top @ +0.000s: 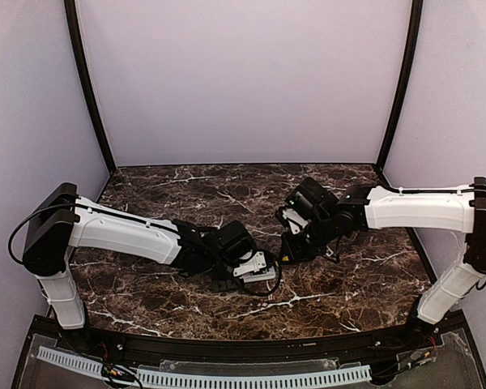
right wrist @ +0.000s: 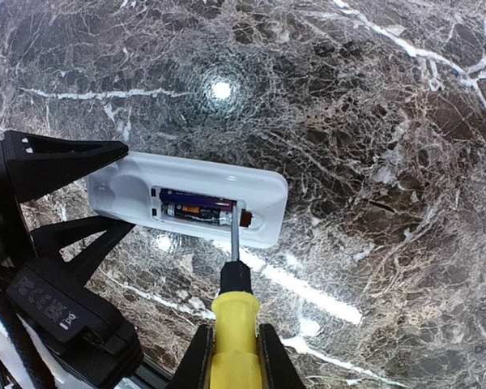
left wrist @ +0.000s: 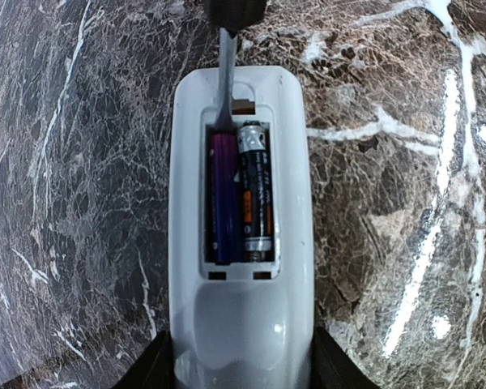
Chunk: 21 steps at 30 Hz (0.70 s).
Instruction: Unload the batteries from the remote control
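The white remote control (left wrist: 241,324) lies compartment-up over the marble, gripped at its sides by my left gripper (left wrist: 243,369). Two batteries sit side by side in the open recess: a purple one (left wrist: 222,198) and a black one with orange print (left wrist: 257,190). My right gripper (right wrist: 235,344) is shut on a yellow-handled screwdriver (right wrist: 235,316). Its metal blade (right wrist: 235,231) reaches into the recess at the end of the purple battery (right wrist: 196,197). From above, both grippers meet mid-table, the left gripper (top: 257,269) beside the right gripper (top: 296,243).
Dark marble tabletop (top: 186,194) lies all around, with glare spots. Purple walls and black corner posts (top: 89,89) close off the back and sides. The left arm's black wrist parts (right wrist: 57,308) crowd the lower left of the right wrist view.
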Each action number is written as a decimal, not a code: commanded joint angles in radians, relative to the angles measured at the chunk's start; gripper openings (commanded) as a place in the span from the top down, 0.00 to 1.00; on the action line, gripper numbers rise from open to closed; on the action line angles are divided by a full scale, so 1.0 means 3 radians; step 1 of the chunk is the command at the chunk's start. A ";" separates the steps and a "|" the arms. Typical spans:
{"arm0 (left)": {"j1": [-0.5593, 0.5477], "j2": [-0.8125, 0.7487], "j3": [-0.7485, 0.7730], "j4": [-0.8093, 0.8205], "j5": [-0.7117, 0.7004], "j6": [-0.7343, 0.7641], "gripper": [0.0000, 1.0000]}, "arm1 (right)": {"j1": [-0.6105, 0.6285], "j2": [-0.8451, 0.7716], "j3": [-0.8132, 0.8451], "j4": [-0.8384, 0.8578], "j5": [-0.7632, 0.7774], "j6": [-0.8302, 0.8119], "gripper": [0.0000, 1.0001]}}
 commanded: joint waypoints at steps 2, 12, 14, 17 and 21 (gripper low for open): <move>-0.0022 0.0014 0.0024 -0.0062 0.0136 0.0075 1.00 | -0.0090 -0.0149 -0.0357 0.0526 -0.0282 -0.0045 1.00; -0.0022 -0.0009 -0.0039 0.0015 0.0262 0.0124 1.00 | -0.0241 -0.0267 -0.0664 0.0984 -0.0807 -0.0179 1.00; -0.0022 -0.0028 -0.0072 0.0052 0.0313 0.0138 1.00 | -0.0256 -0.0274 -0.0696 0.1050 -0.0891 -0.0209 1.00; -0.0023 -0.0067 -0.0109 0.0096 0.0387 0.0156 1.00 | -0.0295 -0.0293 -0.0748 0.1128 -0.0994 -0.0252 1.00; -0.0022 -0.0103 -0.0162 0.0162 0.0476 0.0182 1.00 | -0.0351 -0.0351 -0.0841 0.1232 -0.1115 -0.0293 1.00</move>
